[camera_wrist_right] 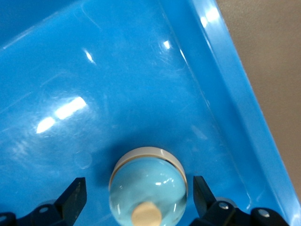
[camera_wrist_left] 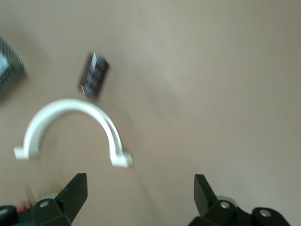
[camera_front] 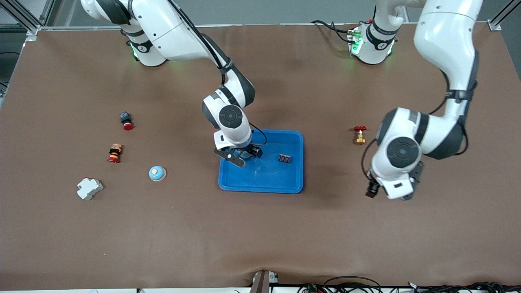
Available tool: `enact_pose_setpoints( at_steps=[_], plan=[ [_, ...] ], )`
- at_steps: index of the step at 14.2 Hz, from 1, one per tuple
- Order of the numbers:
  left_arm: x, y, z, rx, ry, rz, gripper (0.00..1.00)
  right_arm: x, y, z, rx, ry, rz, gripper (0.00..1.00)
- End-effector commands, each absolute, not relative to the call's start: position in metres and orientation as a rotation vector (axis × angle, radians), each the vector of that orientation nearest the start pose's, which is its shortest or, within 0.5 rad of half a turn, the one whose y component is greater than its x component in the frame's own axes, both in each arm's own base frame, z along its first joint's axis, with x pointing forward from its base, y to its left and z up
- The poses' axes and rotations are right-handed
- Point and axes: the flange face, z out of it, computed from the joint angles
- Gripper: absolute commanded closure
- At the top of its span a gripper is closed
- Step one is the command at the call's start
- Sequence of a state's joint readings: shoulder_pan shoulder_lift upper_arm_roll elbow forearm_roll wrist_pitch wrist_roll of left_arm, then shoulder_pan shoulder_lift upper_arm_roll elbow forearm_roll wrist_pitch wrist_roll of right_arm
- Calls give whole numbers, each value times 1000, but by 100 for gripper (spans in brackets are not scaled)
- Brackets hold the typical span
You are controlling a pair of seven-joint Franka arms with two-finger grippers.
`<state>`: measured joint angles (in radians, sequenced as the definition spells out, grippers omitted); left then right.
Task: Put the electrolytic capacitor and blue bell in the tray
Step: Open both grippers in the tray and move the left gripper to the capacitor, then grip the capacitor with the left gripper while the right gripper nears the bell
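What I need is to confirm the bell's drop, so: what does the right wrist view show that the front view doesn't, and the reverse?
Only the right wrist view: the blue bell sitting in the tray, between the right tool's spread fingers and touching neither.
Only the front view: a small dark part in the tray toward the left arm's end, a second bell on the table toward the right arm's end, and the left tool, moving over the table.
Both: the tray and the right tool above it.
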<state>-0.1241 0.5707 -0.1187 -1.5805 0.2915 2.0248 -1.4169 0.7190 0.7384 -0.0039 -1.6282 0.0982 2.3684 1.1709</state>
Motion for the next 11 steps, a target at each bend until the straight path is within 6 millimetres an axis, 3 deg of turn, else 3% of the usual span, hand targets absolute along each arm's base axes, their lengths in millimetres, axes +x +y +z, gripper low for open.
enact_pose_setpoints(
  at_steps=[1,3,5,8,11],
  plan=[
    [670,-86,269,-2563,-1327,-2,0,531,458,203,-3027,775,81,0],
    [665,-60,242,-2567,-1307,22,0,538,456,216,-3079,744,102,0],
    [659,-22,225,-2608,-1260,18,0,550,445,235,-3121,693,141,0],
    [651,-16,210,-2630,-1245,19,2,570,411,269,-3163,637,223,0],
    [642,-3,196,-2625,-1264,37,15,588,377,304,-3138,705,213,0]
  ],
)
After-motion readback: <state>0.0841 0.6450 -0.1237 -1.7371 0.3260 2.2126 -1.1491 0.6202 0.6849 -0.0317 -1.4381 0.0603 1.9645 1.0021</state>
